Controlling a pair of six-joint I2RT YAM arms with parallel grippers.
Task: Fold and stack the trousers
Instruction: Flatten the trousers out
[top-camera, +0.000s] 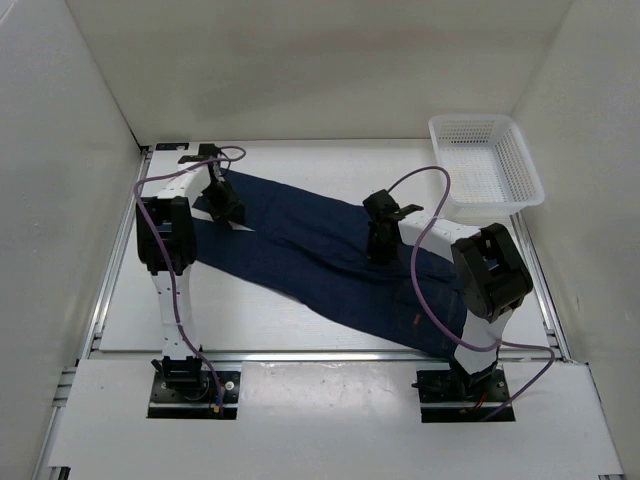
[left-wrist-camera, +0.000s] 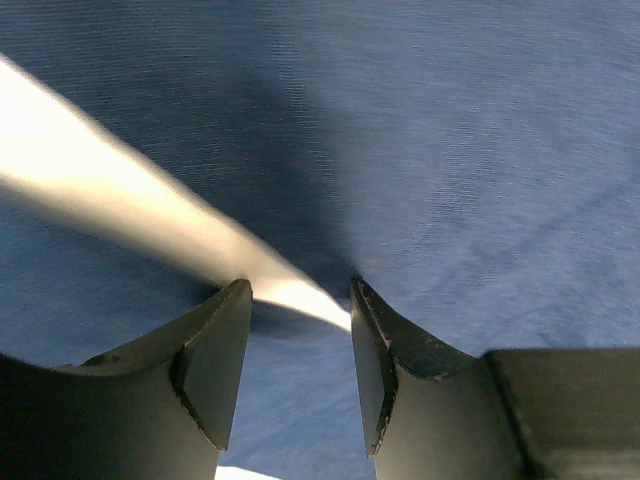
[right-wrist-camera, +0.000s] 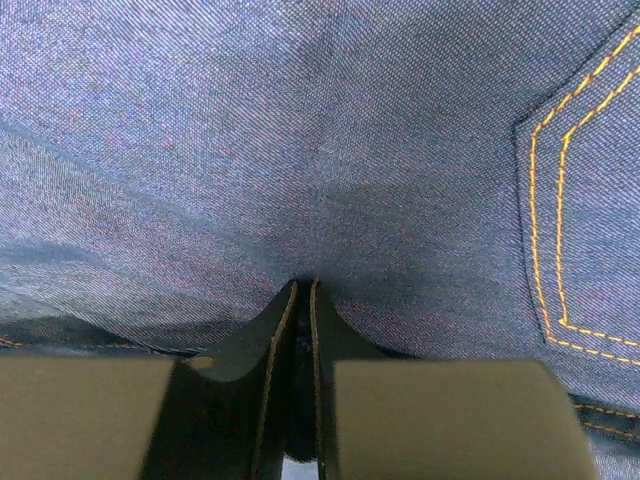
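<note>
Desk: the trousers lie flat and unfolded, waist end near the basket, leg ends well apart from it to the left. I judge you're at the first fold, not yet made. Left gripper, over the leg ends far from the basket: jaws apart, holding nothing. Right gripper, nearer the basket by the back pocket: jaws almost together, tips on denim, pinch unclear. Next you need both hems held, then carried toward the waist.
</note>
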